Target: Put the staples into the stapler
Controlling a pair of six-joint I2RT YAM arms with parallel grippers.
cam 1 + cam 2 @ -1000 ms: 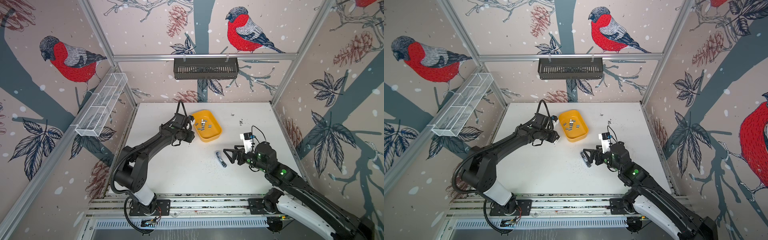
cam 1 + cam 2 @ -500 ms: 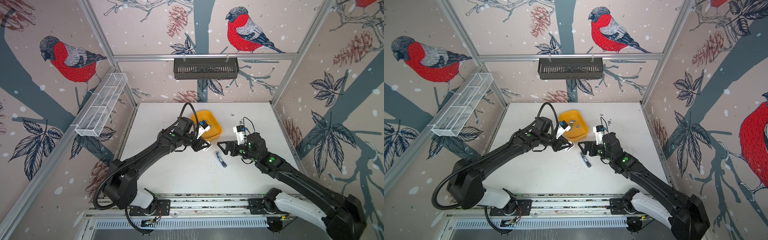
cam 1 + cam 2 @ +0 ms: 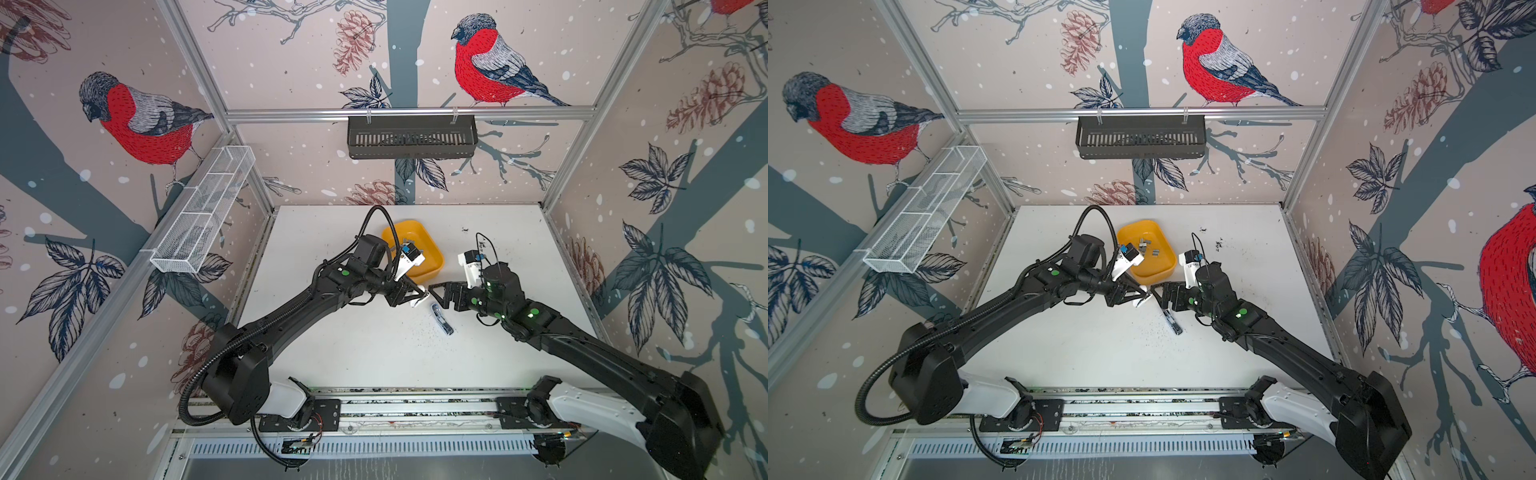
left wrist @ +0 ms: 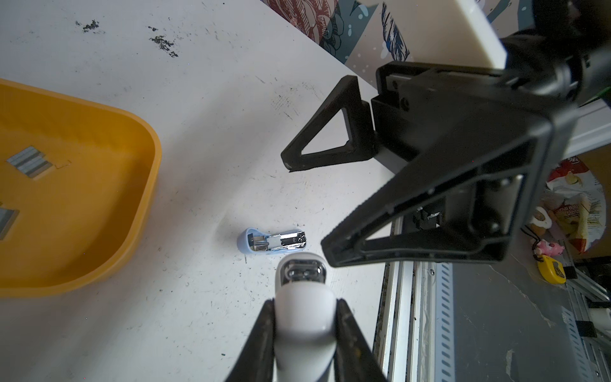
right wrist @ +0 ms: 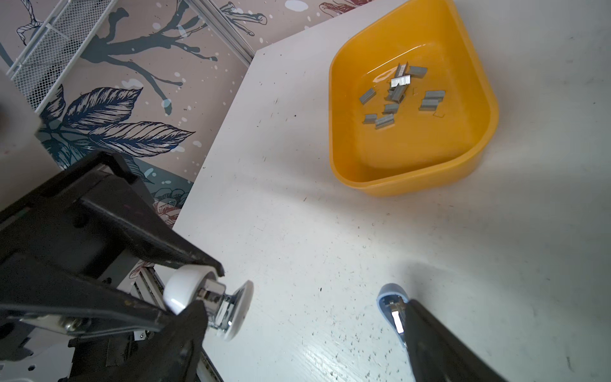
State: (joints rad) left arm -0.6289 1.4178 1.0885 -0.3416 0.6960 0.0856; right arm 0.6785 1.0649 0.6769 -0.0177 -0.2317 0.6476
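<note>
Your left tool (image 4: 305,302) grips the white stapler (image 4: 302,330), mid-frame in both top views. Your right tool (image 4: 305,208) stands wide just beside it. The staples (image 5: 396,96) lie in the tray (image 5: 413,178).

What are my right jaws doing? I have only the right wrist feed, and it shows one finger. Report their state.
Observer: Open wide. The left wrist view shows both fingers of the right gripper spread apart, holding nothing.
Operator: Good. I can see the left gripper clamped on the white stapler. Now describe the blue stapler; my finger hides most of it.
Observer: In the left wrist view the blue stapler lies whole on the table, its shiny metal inside exposed. Whether it is loaded, I cannot tell.
</note>
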